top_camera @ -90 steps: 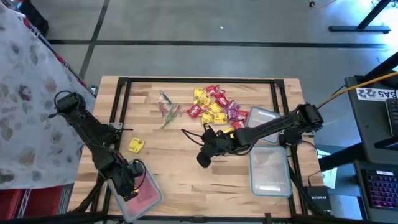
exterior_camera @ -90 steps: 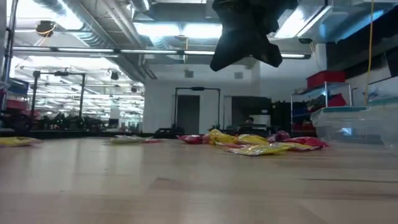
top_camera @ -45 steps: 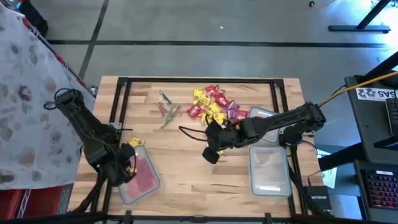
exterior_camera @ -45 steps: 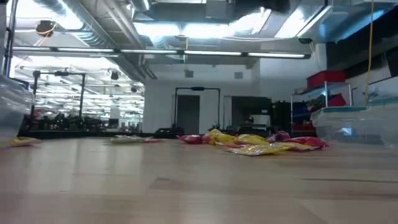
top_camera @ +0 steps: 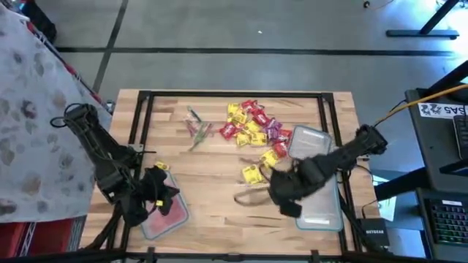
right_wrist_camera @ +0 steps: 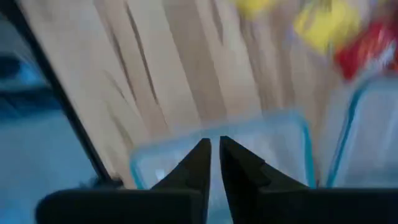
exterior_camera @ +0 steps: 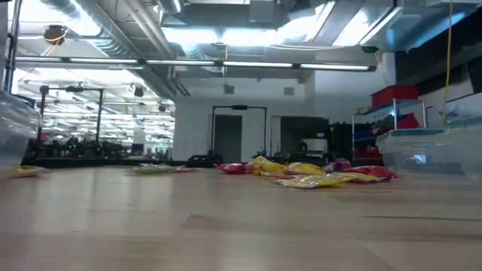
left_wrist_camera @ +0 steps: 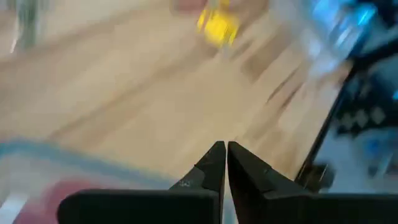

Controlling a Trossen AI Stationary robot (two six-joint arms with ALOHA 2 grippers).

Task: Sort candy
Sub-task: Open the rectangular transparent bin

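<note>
The heap of small shiny wrapped candy point(top_camera: 254, 126), red, yellow and purple, is seen on the pale wooden slatted table point(top_camera: 212, 190), at its far middle. One yellow piece point(top_camera: 251, 174) lies apart, on the near side of the heap.

The right gripper point(top_camera: 287, 199) is held over the heap-side edge of a clear, rounded-corner plastic container point(top_camera: 319, 204) that lies near and right of the heap. Its jaws are drawn almost together, and nothing is seen between them. The step is judged not to be a delivery of a piece, and no candy can be made out inside. A return to the heap would be called for next, with the jaws opened.

The left gripper point(top_camera: 155, 196) is held near and left of the heap, over a second clear container holding red pieces point(top_camera: 170, 213); its jaws are nearly closed and empty.

Both arms are absent from the low view, whereas the closeness of the fingers point(right_wrist_camera: 200, 160) is shown only by the wrist views.
</note>
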